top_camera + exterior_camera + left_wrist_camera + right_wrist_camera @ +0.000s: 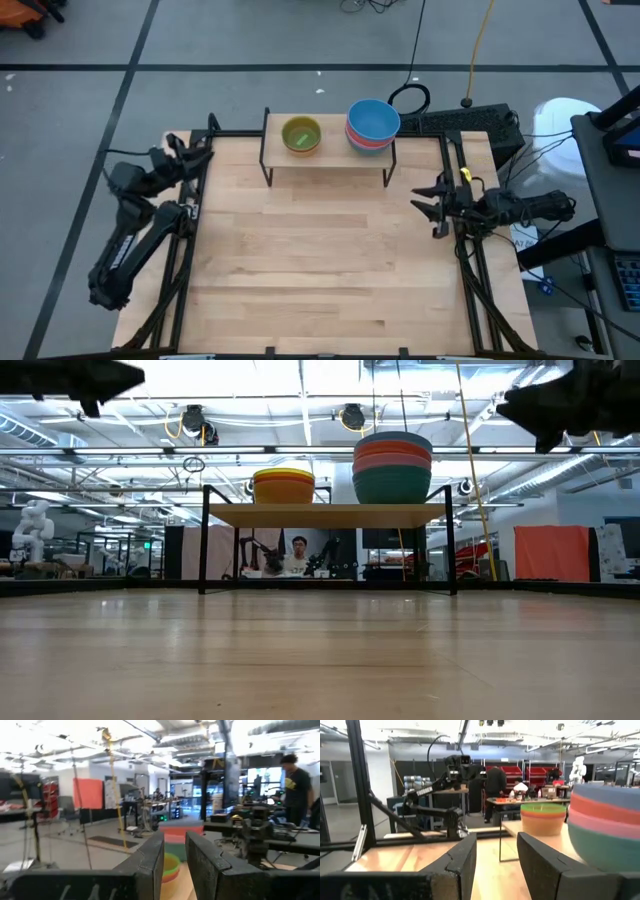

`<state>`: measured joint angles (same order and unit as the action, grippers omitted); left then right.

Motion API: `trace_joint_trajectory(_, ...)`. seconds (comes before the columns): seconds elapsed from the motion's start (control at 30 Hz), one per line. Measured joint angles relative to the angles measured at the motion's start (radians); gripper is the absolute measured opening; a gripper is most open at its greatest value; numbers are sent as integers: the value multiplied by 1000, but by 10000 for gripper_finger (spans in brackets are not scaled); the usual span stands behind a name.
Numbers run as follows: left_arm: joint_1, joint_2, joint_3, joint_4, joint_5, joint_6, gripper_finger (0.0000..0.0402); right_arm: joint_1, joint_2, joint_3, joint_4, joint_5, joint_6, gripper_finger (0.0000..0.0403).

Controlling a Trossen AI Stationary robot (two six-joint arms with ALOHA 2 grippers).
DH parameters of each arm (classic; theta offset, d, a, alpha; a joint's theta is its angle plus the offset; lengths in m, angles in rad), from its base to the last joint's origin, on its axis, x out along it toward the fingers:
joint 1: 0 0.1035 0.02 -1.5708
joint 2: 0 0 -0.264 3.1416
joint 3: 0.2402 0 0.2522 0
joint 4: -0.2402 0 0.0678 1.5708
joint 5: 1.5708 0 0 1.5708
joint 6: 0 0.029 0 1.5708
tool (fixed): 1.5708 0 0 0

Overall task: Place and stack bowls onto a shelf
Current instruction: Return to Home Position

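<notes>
The shelf (pixel 330 150) stands at the table's far edge on thin black legs. Two stacks of bowls rest on its board. The left stack (pixel 301 134) has a green bowl on top, with yellow and orange beneath (pixel 283 487). The right stack (pixel 373 122) has blue on top, then red, pink and teal (pixel 392 465). A purple bowl does not show. My left gripper (pixel 205 152) hovers open at the table's far left corner, away from the shelf. My right gripper (pixel 425 205) hovers open at the table's right edge, near the shelf's right leg. Both are empty (pixel 175 855) (pixel 497 855).
Bare light-wood tabletop (pixel 320 270) stretches from the shelf to the near edge. A black metal frame (pixel 470 270) runs along the table's sides. Cables and a black box (pixel 470 122) lie behind the far right corner. People (pixel 298 555) show in the room beyond.
</notes>
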<state>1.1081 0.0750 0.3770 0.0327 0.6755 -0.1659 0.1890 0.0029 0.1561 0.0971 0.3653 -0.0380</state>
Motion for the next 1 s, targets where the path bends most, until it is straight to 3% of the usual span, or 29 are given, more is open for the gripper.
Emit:
trace_joint_trajectory(0.13,0,0,-42,9,-65,-2,86,0,0,-18,-1,8,-6,134)
trace_joint_trajectory(0.37,0,0,-104,11,-242,3,86,0,0,-19,0,110,-37,134)
trace_joint_trajectory(0.57,0,0,-196,64,-313,-10,86,0,0,-19,-11,111,-78,134)
trace_joint_trajectory(0.8,0,0,-323,256,-330,-20,86,0,1,-19,-42,111,-79,134)
trace_joint_trajectory(1.0,0,1,-368,254,-338,-12,86,0,2,-19,-87,111,-52,134)
